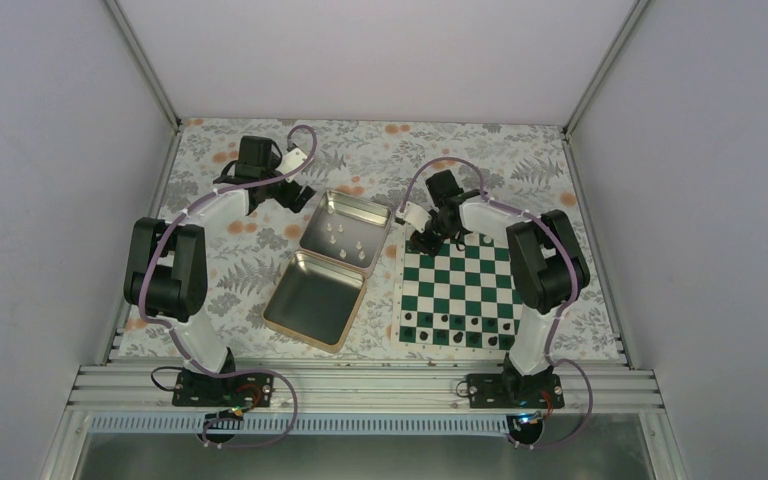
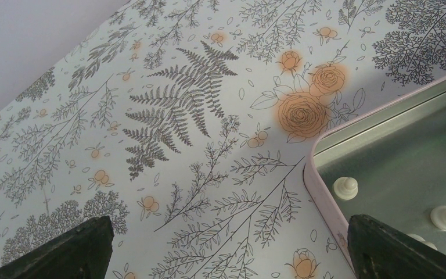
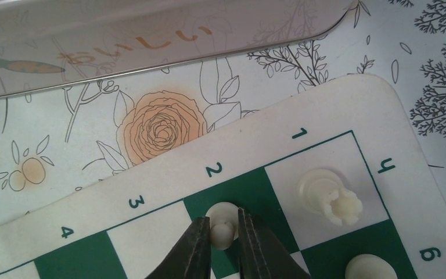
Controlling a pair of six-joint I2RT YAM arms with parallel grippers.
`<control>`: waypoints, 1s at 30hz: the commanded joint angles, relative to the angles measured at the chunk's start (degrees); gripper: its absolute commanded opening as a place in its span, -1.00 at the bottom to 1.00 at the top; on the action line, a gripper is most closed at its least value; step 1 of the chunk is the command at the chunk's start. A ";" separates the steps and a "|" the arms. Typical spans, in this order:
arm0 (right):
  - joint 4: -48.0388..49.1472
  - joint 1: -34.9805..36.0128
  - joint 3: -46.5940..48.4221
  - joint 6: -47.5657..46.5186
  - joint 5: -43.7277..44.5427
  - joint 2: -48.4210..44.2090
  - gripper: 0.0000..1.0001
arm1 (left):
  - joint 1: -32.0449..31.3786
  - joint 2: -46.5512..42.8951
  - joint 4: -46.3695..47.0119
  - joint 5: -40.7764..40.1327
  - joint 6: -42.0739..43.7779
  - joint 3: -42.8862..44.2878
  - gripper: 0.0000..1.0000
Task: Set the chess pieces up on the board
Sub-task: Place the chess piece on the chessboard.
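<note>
One pawn (image 3: 223, 231) on green square by the 2, near board (image 3: 337, 110) corner | right gripper (image 3: 223, 218) pinched on pawn | rook (image 3: 332, 197) just beside | left gripper (image 2: 230, 220) spread wide by tin (image 2: 325, 192) | danger: tipping pawn into rook on a crooked let-go

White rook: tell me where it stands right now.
In the right wrist view, the white rook stands on the corner square of the board, on the right. It is beside the pawn flanked by the right tool, below the silver tin.
</note>
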 commanded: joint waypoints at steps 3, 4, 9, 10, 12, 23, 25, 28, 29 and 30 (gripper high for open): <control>0.02 -0.40 1.35 -0.79 0.00 0.32 -0.67 | -0.15 -0.39 0.33 0.95 -0.01 0.99 1.00; 0.02 -0.39 1.35 -0.85 0.07 0.22 -0.66 | -0.20 -0.40 0.27 1.00 -0.01 0.96 1.00; -1.14 -0.07 2.18 -0.75 -0.10 -0.55 -0.66 | -0.16 -0.55 0.14 1.01 0.05 0.99 1.00; -1.43 0.06 2.47 -0.71 0.05 -0.95 -0.66 | -0.15 -0.57 0.13 1.05 0.08 0.96 1.00; -2.14 0.33 3.21 -0.62 0.17 -2.06 -0.66 | -0.15 -0.63 0.18 0.99 0.08 0.98 1.00; -9.00 4.62 15.76 -0.63 0.77 -3.40 -0.64 | -0.18 -1.42 0.18 0.95 0.07 0.86 1.00; -8.91 5.75 18.30 -0.78 0.42 -2.50 -0.64 | -0.16 -1.86 0.43 0.67 0.24 0.48 1.00; -8.31 7.29 23.49 -0.58 -1.39 0.58 -0.63 | -0.15 -2.03 0.49 0.57 0.21 0.51 1.00; -8.95 7.85 25.80 -0.66 -2.17 2.17 -0.63 | -0.17 -2.11 0.45 0.57 0.17 0.55 1.00; -9.62 8.51 28.38 -0.82 -2.79 3.96 -0.63 | -0.16 -2.23 0.37 0.65 0.15 0.66 1.00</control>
